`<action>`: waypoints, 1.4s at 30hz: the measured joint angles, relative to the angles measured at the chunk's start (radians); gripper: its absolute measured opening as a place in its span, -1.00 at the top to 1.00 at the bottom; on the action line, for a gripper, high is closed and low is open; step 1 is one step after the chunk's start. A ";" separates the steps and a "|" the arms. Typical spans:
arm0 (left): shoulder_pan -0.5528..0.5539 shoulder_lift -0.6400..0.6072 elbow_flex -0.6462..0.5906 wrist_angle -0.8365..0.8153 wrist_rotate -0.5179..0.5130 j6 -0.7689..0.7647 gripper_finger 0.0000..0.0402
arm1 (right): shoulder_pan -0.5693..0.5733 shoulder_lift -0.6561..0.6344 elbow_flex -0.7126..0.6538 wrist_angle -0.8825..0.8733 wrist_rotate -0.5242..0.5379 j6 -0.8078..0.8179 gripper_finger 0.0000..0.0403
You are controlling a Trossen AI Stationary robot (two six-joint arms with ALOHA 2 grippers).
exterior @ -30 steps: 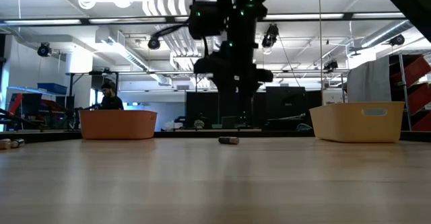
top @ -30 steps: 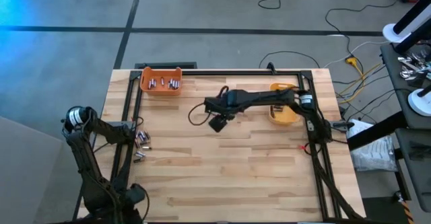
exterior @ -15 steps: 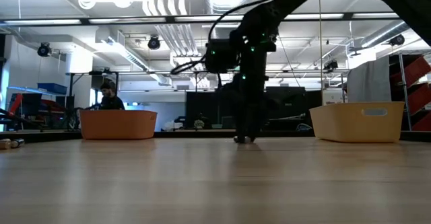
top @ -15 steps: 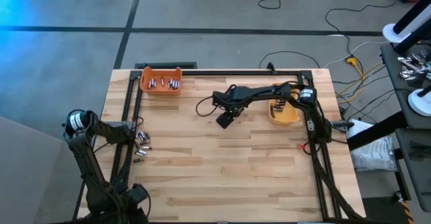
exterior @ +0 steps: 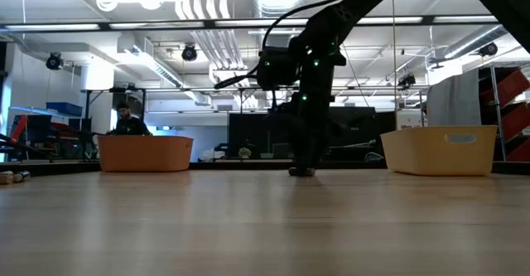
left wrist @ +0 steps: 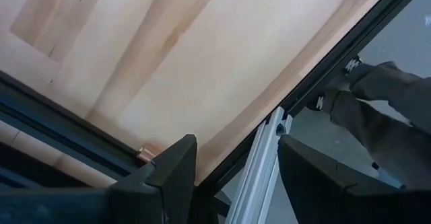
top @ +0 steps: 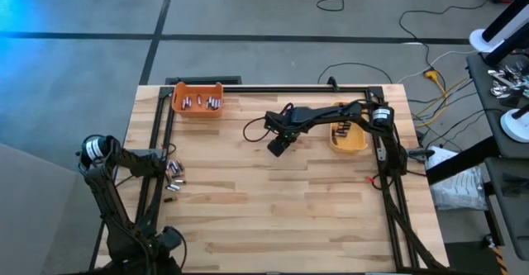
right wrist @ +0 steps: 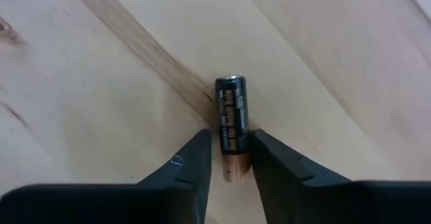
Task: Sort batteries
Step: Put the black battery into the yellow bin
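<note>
A dark battery with a copper end (right wrist: 230, 116) lies flat on the wooden table near its middle. My right gripper (top: 278, 145) stands over it, fingertips down at the table (exterior: 301, 170), closing around the battery. Several other batteries (top: 173, 176) lie loose by the table's left edge. More batteries lie inside the orange bin (top: 198, 100) and the yellow bin (top: 347, 136). My left gripper (left wrist: 232, 177) waits open at the left edge, beside the loose batteries. My right gripper is closing about the battery's copper end (right wrist: 232, 170), one finger (right wrist: 195, 160) on each long side. The fingers come from above, pointing down, and lie along the battery. The battery lies flat on the table.
The orange bin (exterior: 145, 153) sits at the far left of the table and the yellow bin (exterior: 439, 149) at the far right. A black metal frame (top: 273, 87) runs along the far, left and right edges. A person shows in the room beyond the table.
My right gripper has come down from above the table until its fingertips reach the table around the battery, and has shifted slightly toward the table's right edge. The battery has stayed lying on the table.
</note>
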 joint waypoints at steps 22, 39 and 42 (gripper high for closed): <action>0.013 0.035 -0.002 0.005 -0.116 -0.061 0.07 | -0.018 -0.283 -0.006 -0.351 0.031 -0.257 0.79; 0.224 0.042 0.082 0.042 -0.378 0.232 0.07 | -0.107 -0.758 -0.367 -0.561 0.098 -0.056 0.75; 0.308 0.042 0.142 0.044 -0.391 0.428 0.07 | -0.173 -0.810 -0.484 -0.521 0.094 0.032 0.78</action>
